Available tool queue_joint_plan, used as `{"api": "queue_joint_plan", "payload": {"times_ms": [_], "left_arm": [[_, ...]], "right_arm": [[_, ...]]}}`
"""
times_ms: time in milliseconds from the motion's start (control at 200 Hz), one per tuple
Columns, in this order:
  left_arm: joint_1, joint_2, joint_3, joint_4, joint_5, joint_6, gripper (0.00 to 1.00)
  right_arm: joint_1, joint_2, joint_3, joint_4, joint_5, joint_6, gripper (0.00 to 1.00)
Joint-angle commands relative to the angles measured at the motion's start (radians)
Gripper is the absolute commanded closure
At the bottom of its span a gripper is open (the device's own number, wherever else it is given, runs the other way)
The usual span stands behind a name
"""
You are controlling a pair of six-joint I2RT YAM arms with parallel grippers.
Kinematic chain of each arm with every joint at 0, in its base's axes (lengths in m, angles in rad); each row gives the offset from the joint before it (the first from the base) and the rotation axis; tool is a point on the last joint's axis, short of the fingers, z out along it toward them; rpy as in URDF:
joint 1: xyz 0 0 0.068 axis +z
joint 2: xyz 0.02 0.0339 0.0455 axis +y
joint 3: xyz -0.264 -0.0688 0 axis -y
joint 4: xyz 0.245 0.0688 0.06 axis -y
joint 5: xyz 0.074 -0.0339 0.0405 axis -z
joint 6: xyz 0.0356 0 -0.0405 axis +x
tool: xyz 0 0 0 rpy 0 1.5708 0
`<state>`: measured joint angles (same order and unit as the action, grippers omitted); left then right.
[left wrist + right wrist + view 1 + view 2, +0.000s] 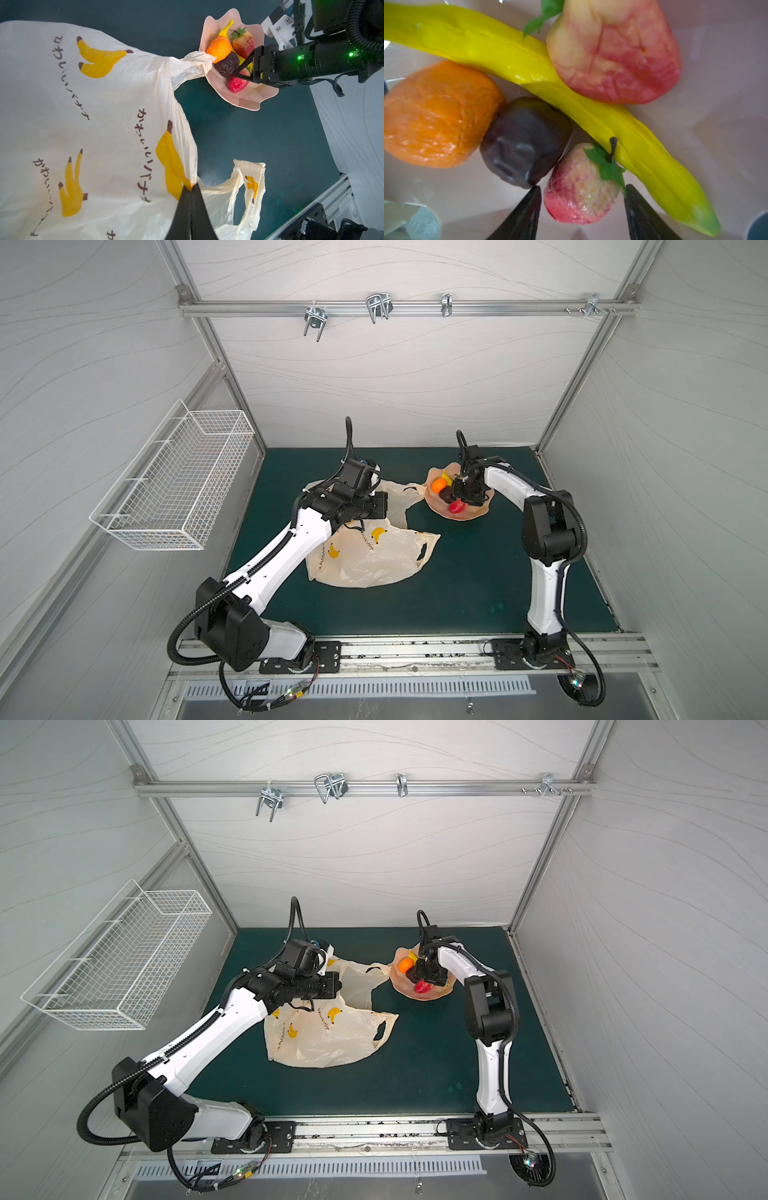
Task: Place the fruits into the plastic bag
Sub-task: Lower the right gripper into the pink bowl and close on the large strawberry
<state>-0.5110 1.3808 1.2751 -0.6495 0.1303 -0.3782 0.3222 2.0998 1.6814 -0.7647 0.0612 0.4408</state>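
Left gripper [190, 187] is pinching the plastic bag [374, 560] rim, likely readying its mouth for loading.
Right gripper [581, 190], jaws apart, is straddling a small strawberry [577, 201] among fruits [220, 48] in the pink dish [463, 514], two o'clock from the bag.

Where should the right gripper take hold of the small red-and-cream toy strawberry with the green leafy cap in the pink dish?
I'd grip the strawberry across its plump middle, coming down from above: it lies on its side, and only the gaps beside the dark brown fruit and the long yellow banana leave room for fingers.
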Motion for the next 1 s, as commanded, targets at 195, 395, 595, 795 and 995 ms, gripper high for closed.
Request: {"api": "queue_joint_plan", "payload": {"times_ms": [195, 395, 595, 795, 995], "left_arm": [[-0.003, -0.019, 0.005, 0.0, -0.009, 0.008, 1.0], [-0.002, -0.019, 0.006, -0.002, -0.009, 0.008, 1.0], [-0.002, -0.018, 0.007, 0.001, -0.01, 0.007, 1.0], [-0.002, -0.019, 0.007, -0.002, -0.01, 0.007, 1.0], [-0.002, -0.015, 0.007, 0.001, -0.008, 0.007, 1.0]], "right_arm": [[-0.006, 0.054, 0.017, -0.024, 0.019, 0.012, 0.34], [-0.008, 0.07, 0.021, -0.024, 0.025, 0.014, 0.33], [-0.005, 0.059, 0.02, -0.021, 0.031, 0.02, 0.45], [-0.005, 0.028, 0.001, -0.009, 0.034, 0.031, 0.51], [-0.004, -0.025, -0.016, -0.02, 0.031, 0.042, 0.54]]}}
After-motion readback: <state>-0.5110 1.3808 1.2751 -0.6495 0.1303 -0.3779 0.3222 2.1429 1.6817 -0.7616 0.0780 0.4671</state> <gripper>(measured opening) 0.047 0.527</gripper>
